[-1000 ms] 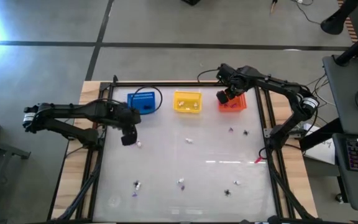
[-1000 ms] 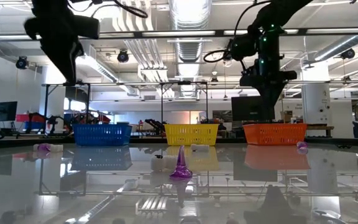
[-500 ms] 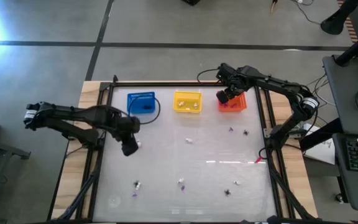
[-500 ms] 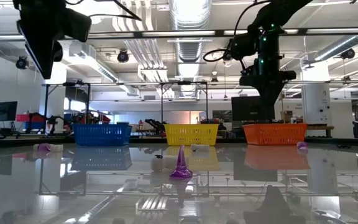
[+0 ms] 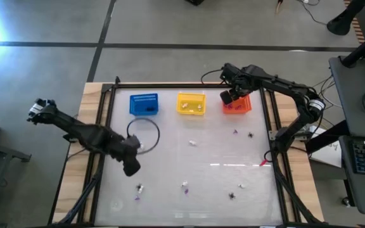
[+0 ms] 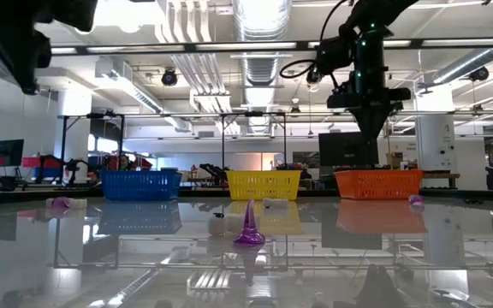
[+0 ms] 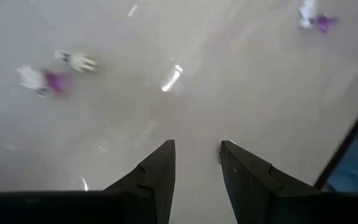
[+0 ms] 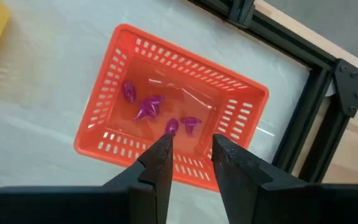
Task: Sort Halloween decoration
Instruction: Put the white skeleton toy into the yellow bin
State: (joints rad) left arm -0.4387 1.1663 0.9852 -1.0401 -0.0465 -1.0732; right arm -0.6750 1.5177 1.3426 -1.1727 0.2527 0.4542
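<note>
Over on the left, the left gripper (image 5: pixel 132 168) hovered above the surface (image 5: pixel 214 183) with its fingers (image 7: pixel 160 171) apart and empty! Trinkets (image 5: pixel 185 186) lay scattered across the surface, some close together. On the right, the right gripper (image 5: pixel 229 97) hung over the orange-red basket (image 8: pixel 241 106), fingers (image 8: pixel 157 162) parted, nothing held, purple trinkets (image 8: pixel 151 107) inside.

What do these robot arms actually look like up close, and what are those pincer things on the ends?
Both are slim, dark, jointed arms with black cables looping alongside. The left arm's tool and the right arm's tool each end in two flat, matte black fingers that taper toward blunt tips with a narrow gap between them. Pale patches mark both arms' elbows.
</note>
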